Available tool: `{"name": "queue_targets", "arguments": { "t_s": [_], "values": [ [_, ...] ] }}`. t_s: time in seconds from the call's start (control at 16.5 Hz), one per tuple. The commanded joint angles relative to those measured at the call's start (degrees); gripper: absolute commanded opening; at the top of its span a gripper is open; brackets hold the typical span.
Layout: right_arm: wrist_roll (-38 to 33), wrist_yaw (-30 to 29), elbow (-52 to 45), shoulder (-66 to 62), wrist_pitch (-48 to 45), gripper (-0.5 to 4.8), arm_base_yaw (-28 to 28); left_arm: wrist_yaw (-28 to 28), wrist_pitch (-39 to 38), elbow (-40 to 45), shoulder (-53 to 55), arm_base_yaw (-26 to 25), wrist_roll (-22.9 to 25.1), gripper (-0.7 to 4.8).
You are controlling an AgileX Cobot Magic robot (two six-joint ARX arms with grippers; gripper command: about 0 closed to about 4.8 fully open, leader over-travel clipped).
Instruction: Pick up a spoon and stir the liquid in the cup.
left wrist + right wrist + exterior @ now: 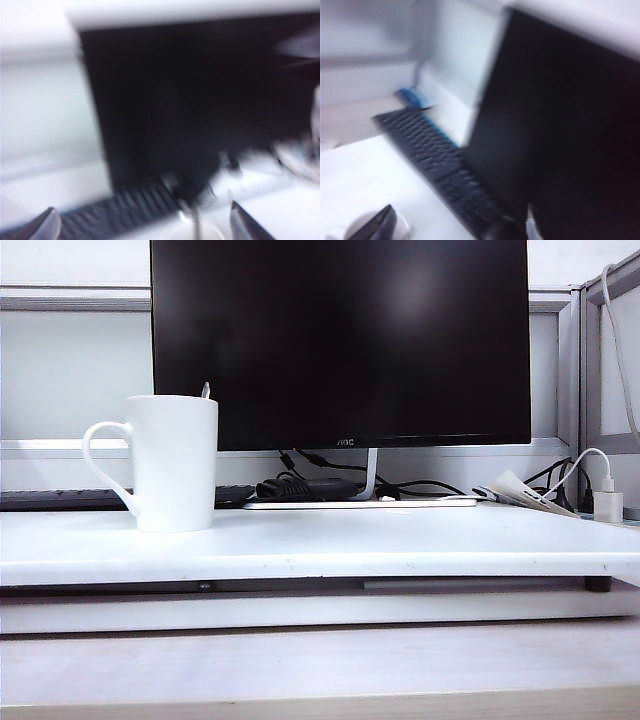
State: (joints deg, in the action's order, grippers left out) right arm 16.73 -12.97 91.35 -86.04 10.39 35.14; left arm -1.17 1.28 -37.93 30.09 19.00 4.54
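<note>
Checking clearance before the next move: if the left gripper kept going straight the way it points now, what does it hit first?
Likely the monitor. The left gripper is open, with the spoon and cup just below its line. The view is blurred, so depth is uncertain.

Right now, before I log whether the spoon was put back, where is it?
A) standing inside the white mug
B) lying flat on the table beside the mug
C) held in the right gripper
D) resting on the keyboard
A: in the exterior view only the spoon handle tip pokes up above the rim of the cup, with no gripper near it.
</note>
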Motion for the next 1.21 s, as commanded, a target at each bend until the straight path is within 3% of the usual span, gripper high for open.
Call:
{"name": "queue_targets", "arguments": {
  "t_s": [0.06,0.3,0.42,0.55,0.67,0.79,0.91,1.03,1.21],
  "values": [
    [1.0,1.8,-0.1,12.2,11.7,3.33,-3.0,-5.2,-5.6,-0.1,-12.4,0.0,4.7,4.79],
    [3.4,6.1,-2.3,35.8,23.0,3.22,-7.6,-7.2,-14.7,-0.1,-27.8,0.0,5.8,4.79],
    [3.4,9.1,-5.4,46.6,28.3,3.10,-7.8,-7.1,-18.8,-0.9,-29.8,-0.1,2.8,4.79],
    [1.2,10.7,-11.9,59.1,30.6,3.10,-7.8,-4.5,-22.6,-1.2,-29.8,0.0,0.9,4.79],
    [-3.6,12.0,-21.2,68.6,31.6,3.10,-7.8,-3.5,-27.6,0.1,-29.6,0.0,-5.0,4.79],
    [-8.2,11.5,-35.6,76.4,30.9,3.10,-7.8,0.4,-25.5,6.0,-29.6,0.0,-7.0,4.79],
    [-12.1,11.4,-48.3,80.4,26.1,3.10,-7.8,2.5,-22.2,11.5,-29.6,0.0,-9.8,4.79],
    [-15.7,11.4,-61.3,81.2,12.0,3.10,-7.8,2.4,-17.7,16.9,-29.6,0.0,-13.9,4.79],
    [-20.5,11.4,-76.9,80.9,-5.9,2.99,-7.8,2.3,-14.8,23.9,-29.6,0.0,-14.7,4.79]
  ]
}}
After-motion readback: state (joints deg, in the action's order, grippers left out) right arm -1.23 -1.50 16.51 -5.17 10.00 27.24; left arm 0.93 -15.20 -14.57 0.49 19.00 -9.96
